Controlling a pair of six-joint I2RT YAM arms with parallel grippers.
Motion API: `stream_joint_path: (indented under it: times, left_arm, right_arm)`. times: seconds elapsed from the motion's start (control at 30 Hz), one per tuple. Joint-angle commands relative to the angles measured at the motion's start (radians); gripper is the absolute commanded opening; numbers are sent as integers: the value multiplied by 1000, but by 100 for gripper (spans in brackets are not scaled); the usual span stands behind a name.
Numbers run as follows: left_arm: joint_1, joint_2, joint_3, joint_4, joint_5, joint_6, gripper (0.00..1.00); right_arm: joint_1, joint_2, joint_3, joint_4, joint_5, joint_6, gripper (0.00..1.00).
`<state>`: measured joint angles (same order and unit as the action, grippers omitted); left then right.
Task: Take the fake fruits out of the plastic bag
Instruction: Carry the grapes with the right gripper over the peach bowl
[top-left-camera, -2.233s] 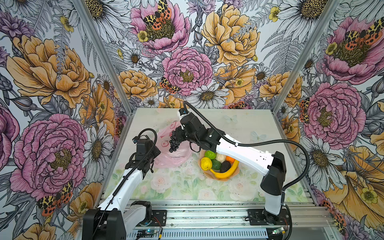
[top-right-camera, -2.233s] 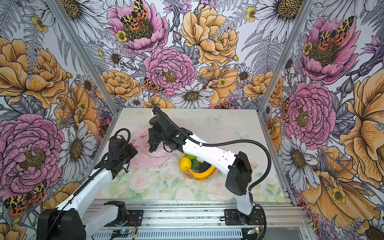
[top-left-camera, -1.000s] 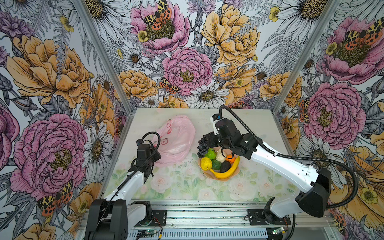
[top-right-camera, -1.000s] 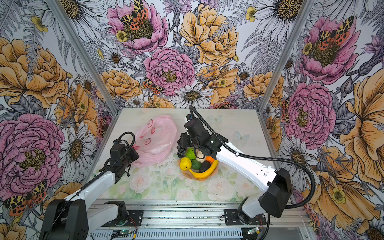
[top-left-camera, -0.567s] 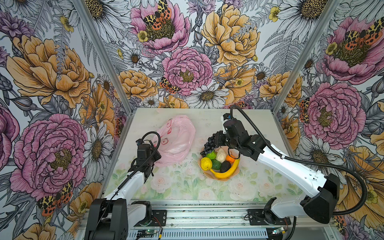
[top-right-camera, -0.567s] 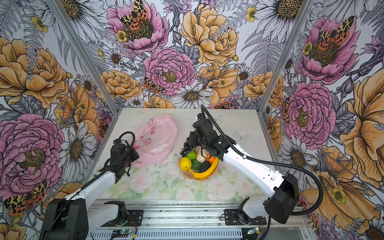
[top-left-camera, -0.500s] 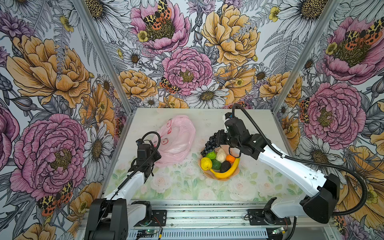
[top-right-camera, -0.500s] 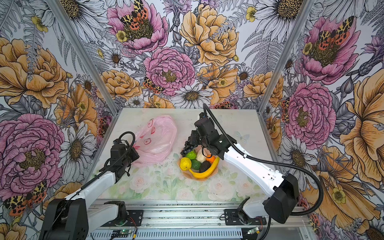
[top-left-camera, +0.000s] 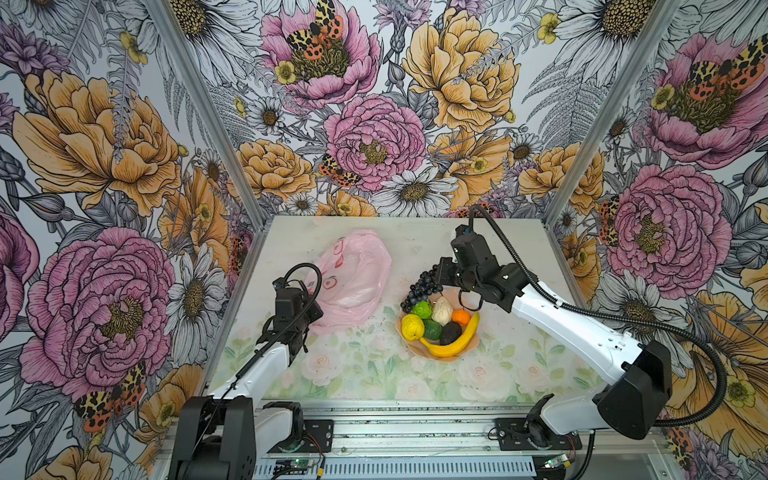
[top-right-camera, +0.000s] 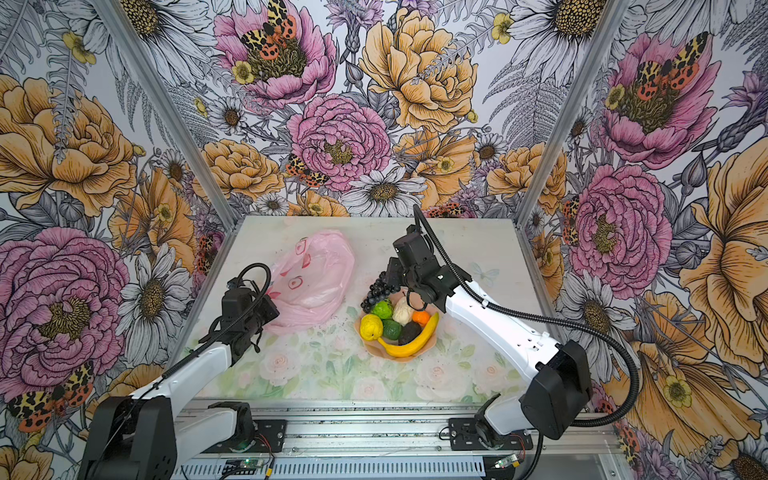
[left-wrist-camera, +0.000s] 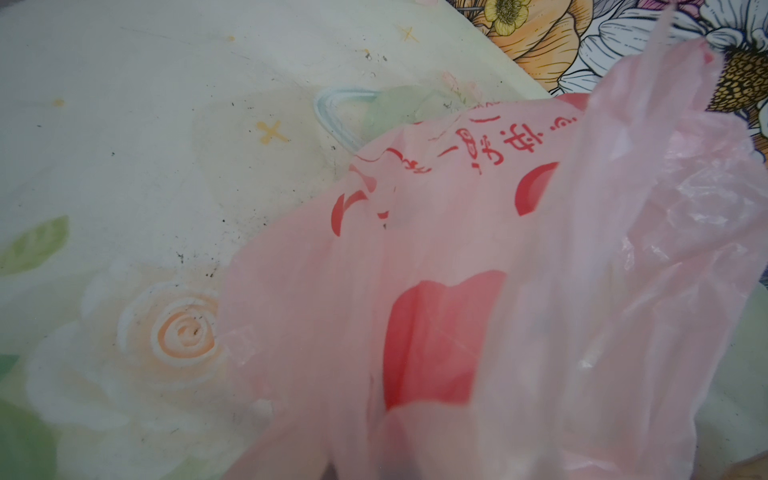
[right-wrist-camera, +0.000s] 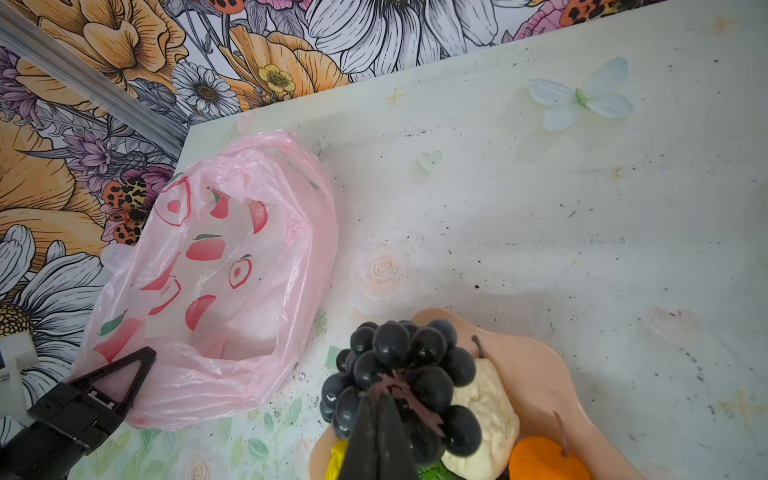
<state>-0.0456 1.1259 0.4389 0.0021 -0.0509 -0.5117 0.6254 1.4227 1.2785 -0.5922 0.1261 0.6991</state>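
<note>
Grape bunch (right-wrist-camera: 415, 357), pinched in the right claw (right-wrist-camera: 380, 399), hangs over the dish (right-wrist-camera: 536, 374) rim. The left claw (right-wrist-camera: 141, 361) grips the plastic bag (right-wrist-camera: 232, 257). Next, I think: lower, release.

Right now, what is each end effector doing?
Left end effector: closed, apparently pinching an edge of the thin pink translucent plastic bag.
Right end effector: closed on the stem of the dark purple plastic grape bunch.

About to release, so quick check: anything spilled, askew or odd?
Nothing spilled. The dark purple plastic grape bunch hangs from the shut right gripper at the rim of the peach wavy-edged dish, partly outside the crowded pile; it might roll off. Dark specks dot the floral table beside the crumpled pink plastic bag.
</note>
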Motion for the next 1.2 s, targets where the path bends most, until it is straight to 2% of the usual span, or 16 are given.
stream_joint_path:
  times: [0.0,0.37,1.0,1.17]
  left_arm:
    - [-9,7,5,26,13,29,0]
    - [-11,11,5,26,10,31,0]
    - [-13,17,8,27,8,32,0]
    - [-15,18,9,26,8,34,0]
  right_arm:
    - [-12,5,-26,17,4,22,0]
    - [-24,-12,-93,17,11,48,0]
    - [-26,-166,-237,13,60,42,0]
    - [-30,-166,-256,12,70,39,0]
